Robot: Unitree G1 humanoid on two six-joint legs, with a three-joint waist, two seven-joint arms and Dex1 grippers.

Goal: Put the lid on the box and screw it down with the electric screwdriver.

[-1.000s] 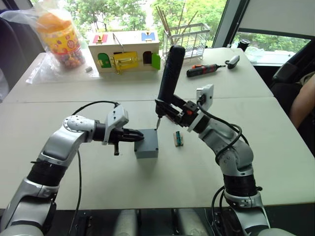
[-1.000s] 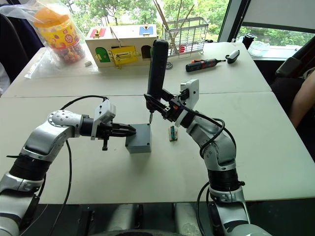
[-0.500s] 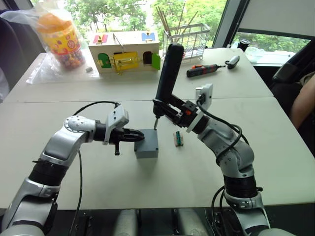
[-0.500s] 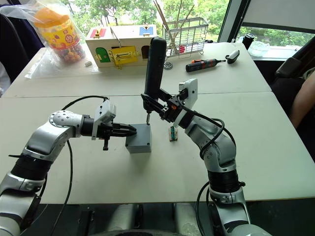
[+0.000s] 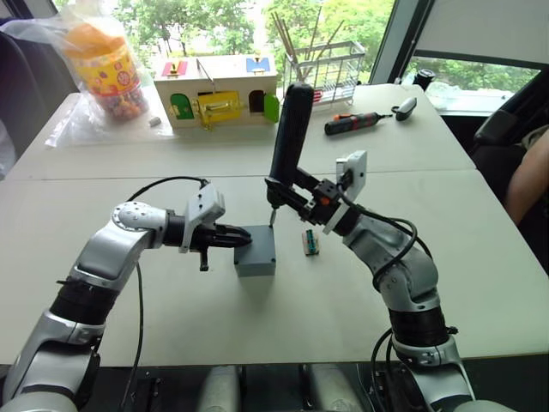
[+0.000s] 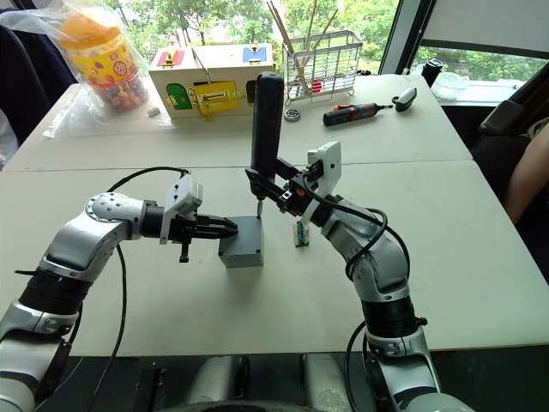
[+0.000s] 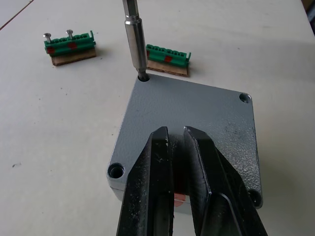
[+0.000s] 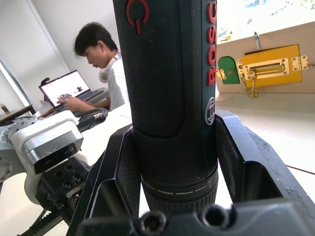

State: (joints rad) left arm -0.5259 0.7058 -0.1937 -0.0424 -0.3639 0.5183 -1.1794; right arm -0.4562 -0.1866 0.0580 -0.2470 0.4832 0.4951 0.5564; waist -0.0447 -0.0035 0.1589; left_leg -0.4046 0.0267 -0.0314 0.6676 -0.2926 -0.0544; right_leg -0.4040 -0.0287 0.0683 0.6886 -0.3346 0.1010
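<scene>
The grey box (image 5: pixel 256 263) stands mid-table with the flat grey lid (image 7: pixel 197 110) lying on top of it. My left gripper (image 5: pixel 238 241) reaches in from the left, its black fingers (image 7: pixel 156 167) shut and lying over the lid's left edge. My right gripper (image 5: pixel 298 194) is shut on the electric screwdriver (image 5: pixel 290 129), a thick black cylinder held almost upright. Its metal bit (image 7: pixel 134 39) points down into the screw hole at one lid corner. The lid's other corner holes (image 7: pixel 116 171) show open.
Two green terminal blocks (image 7: pixel 69 45) (image 7: pixel 167 58) lie just right of the box. At the back stand a wooden toy house (image 5: pixel 219 90), a bagged candy jar (image 5: pixel 107 69), a wire rack (image 5: pixel 330 69) and a black-and-orange screwdriver (image 5: pixel 358 123). A person's arm (image 5: pixel 527 176) shows at the right edge.
The right arm has shifted slightly left, bringing the screwdriver more upright over the lid's corner. The left gripper and the box have stayed put.
</scene>
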